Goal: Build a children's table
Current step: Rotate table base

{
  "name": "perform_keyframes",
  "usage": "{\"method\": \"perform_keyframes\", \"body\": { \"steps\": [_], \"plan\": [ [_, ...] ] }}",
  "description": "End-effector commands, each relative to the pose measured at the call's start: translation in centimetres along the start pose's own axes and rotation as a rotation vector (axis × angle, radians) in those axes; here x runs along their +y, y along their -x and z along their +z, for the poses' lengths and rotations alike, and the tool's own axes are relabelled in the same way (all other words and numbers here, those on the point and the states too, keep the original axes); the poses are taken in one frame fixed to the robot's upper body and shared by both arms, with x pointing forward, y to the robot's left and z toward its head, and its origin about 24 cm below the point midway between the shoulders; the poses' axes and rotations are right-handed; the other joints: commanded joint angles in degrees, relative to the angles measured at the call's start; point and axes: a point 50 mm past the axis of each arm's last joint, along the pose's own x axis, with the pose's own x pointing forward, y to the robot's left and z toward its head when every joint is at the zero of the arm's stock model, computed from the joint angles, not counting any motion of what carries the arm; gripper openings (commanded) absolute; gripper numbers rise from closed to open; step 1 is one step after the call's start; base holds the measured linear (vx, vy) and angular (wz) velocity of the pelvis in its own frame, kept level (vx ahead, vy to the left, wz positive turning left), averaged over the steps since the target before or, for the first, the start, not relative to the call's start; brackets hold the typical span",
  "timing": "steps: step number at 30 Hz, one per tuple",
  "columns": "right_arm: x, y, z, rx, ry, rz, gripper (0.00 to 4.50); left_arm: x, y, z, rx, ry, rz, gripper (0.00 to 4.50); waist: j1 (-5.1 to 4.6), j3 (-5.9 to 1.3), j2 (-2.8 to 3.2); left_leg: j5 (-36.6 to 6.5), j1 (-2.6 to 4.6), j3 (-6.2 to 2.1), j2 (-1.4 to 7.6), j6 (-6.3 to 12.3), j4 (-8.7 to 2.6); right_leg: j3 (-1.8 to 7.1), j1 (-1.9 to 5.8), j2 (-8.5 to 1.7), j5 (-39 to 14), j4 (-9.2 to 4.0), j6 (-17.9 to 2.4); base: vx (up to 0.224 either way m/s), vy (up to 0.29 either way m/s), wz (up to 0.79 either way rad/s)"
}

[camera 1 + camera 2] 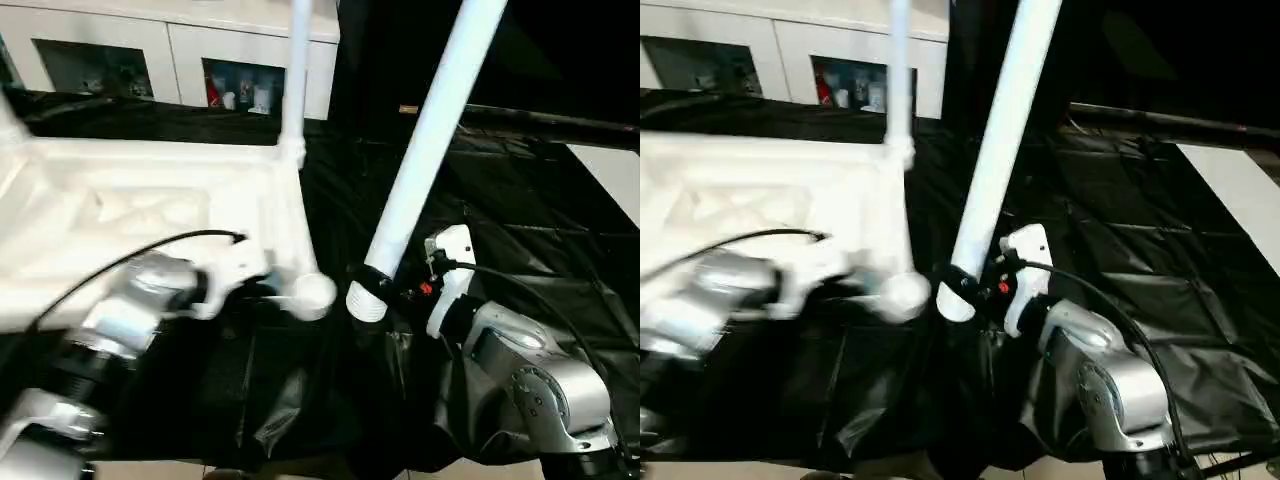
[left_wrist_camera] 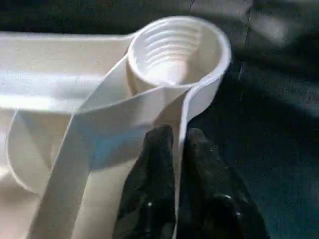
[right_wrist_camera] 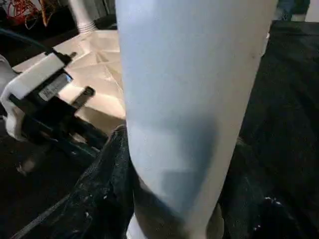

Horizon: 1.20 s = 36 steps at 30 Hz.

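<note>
White tabletop [image 1: 150,215] rim pinched in left claw [image 2: 174,144], right claw [image 1: 372,283] clamping leg [image 1: 430,140]

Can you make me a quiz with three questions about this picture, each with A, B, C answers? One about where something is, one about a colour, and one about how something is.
1. Where does the left hand pinch?
A. the rim of the table top, by the near corner socket
B. a cable
C. a cupboard door

2. What colour is the sheet under the table top?
A. red
B. black
C. yellow

3. The near corner socket is:
A. empty
B. filled with a leg
C. taped shut

Answers:
1 A: its fingers sit either side of the rim wall.
2 B: the sheet is dark all around.
3 A: bare threads show inside.
</note>
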Motion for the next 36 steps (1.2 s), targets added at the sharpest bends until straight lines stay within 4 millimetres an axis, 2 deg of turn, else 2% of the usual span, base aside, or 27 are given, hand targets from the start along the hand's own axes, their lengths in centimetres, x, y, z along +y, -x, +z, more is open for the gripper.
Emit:
{"method": "perform_keyframes", "body": {
  "steps": [1, 3, 7, 9, 11, 13, 17, 19, 20, 21, 25, 27, 28, 36],
  "plan": [
    [-0.3, -0.1, 0.0, 0.008, 0.012, -0.016, 1.89, -1.2, -1.5, 0.4, -0.026, -0.037, -0.051, 0.31, 0.41, -4.17, 0.94, -8.83, 0.31, -1.18, 3.17, -0.97, -4.04, 3.63, 2.49, -5.75, -10.53, -4.53, -8.75, 0.000, 0.000, 0.00],
    [-0.3, -0.1, 0.0, 0.010, 0.013, -0.015, 1.89, -1.3, -1.8, 0.6, -0.034, -0.045, -0.053, 0.14, 0.53, -4.13, 0.90, -9.40, 0.36, -1.18, 3.16, -1.00, -4.06, 3.62, 2.42, -5.75, -11.50, -4.68, -8.39, 0.000, 0.000, 0.00],
    [-0.4, -0.2, 0.1, 0.016, 0.021, -0.012, 1.89, -1.3, -2.3, 0.8, -0.007, -0.128, -0.045, 0.10, 0.87, -4.11, 0.91, -9.98, 0.46, -1.24, 3.23, -1.14, -4.13, 3.60, 2.30, -5.73, -13.07, -4.85, -7.41, 0.000, 0.000, 0.00],
    [-0.5, -0.2, 0.2, 0.016, 0.025, -0.010, 1.89, -1.2, -2.2, 0.7, -0.008, -0.094, -0.063, 0.10, 1.06, -4.13, 1.02, -9.96, 0.48, -1.24, 3.21, -1.40, -4.14, 3.61, 2.29, -5.78, -13.29, -4.84, -7.14, 0.000, 0.000, 0.00],
    [-0.6, -0.3, 0.3, 0.017, 0.034, -0.007, 1.89, -0.8, -2.0, 0.7, -0.007, -0.095, -0.049, 0.50, 1.07, -4.13, 0.96, -10.13, 0.50, -1.27, 3.19, -1.57, -4.16, 3.57, 2.27, -5.72, -13.21, -4.80, -7.12, 0.000, 0.000, 0.00],
    [-0.6, -0.4, 0.4, 0.016, 0.038, -0.006, 1.89, -0.5, -1.7, 0.7, 0.005, -0.096, -0.043, 0.60, 1.09, -4.15, 0.91, -9.97, 0.44, -1.29, 3.18, -1.61, -4.17, 3.56, 2.31, -5.76, -13.03, -4.77, -7.16, 0.000, 0.000, 0.00],
    [-0.7, -0.7, 0.7, 0.009, 0.046, 0.004, 1.89, 0.0, -0.9, 0.5, 0.033, -0.122, -0.036, 0.70, 1.01, -4.15, 0.92, -9.85, 0.33, -1.34, 3.15, -1.57, -4.20, 3.53, 2.37, -5.77, -13.21, -4.78, -7.06, 0.000, 0.000, 0.00],
    [-0.7, -1.0, 0.8, 0.008, 0.049, 0.012, 1.89, 0.3, -0.5, 0.3, 0.039, -0.119, -0.037, 0.72, 1.03, -4.17, 1.35, -10.29, 0.51, -1.32, 3.13, -1.78, -4.15, 3.54, 2.23, -5.78, -13.11, -4.74, -7.41, 0.000, 0.000, 0.00],
    [-0.7, -1.0, 0.8, 0.008, 0.049, 0.012, 1.89, 0.3, -0.5, 0.3, 0.039, -0.119, -0.037, 0.72, 0.97, -4.13, 1.19, -10.69, 0.51, -1.30, 3.10, -1.89, -4.19, 3.54, 2.24, -5.73, -13.57, -4.87, -7.33, 0.000, 0.000, 0.00],
    [-0.7, -1.1, 0.8, 0.010, 0.054, 0.013, 1.89, 0.4, -0.4, 0.2, 0.045, -0.116, -0.033, 0.72, 1.04, -4.14, 1.39, -10.89, 0.59, -1.30, 3.11, -1.99, -4.18, 3.54, 2.18, -5.75, -13.70, -4.85, -7.35, 0.000, 0.000, 0.00],
    [-0.9, -1.3, 0.9, 0.011, 0.059, 0.015, 1.89, 0.6, 0.1, -0.2, 0.078, -0.110, -0.051, 0.72, 0.98, -4.13, 1.13, -11.20, 0.54, -1.33, 3.17, -2.26, -4.25, 3.54, 2.24, -5.84, -13.64, -4.78, -7.65, 0.000, 0.000, 0.00],
    [-1.0, -1.6, 0.9, 0.010, 0.060, 0.016, 1.89, 0.5, 0.3, -0.3, 0.084, -0.098, -0.065, 0.72, 0.93, -4.11, 1.25, -11.25, 0.61, -1.29, 3.15, -2.33, -4.22, 3.56, 2.13, -5.83, -14.08, -4.80, -7.78, 0.000, 0.000, 0.00],
    [-1.0, -1.6, 0.9, 0.010, 0.060, 0.016, 1.89, 0.5, 0.3, -0.3, 0.083, -0.097, -0.067, 0.45, 0.93, -4.11, 1.11, -11.23, 0.64, -1.27, 3.15, -2.24, -4.19, 3.57, 2.12, -5.87, -14.34, -4.80, -7.93, 0.000, 0.000, 0.00],
    [-1.6, -3.8, 0.1, 0.023, 0.013, 0.022, 1.89, 0.5, -0.4, -0.1, 0.032, -0.080, -0.047, 0.03, 0.79, -4.14, 1.17, -11.76, 0.63, -1.26, 3.24, -2.55, -4.16, 3.55, 2.06, -6.04, -15.48, -4.91, -8.48, 0.000, 0.000, 0.00]
  ]
}}
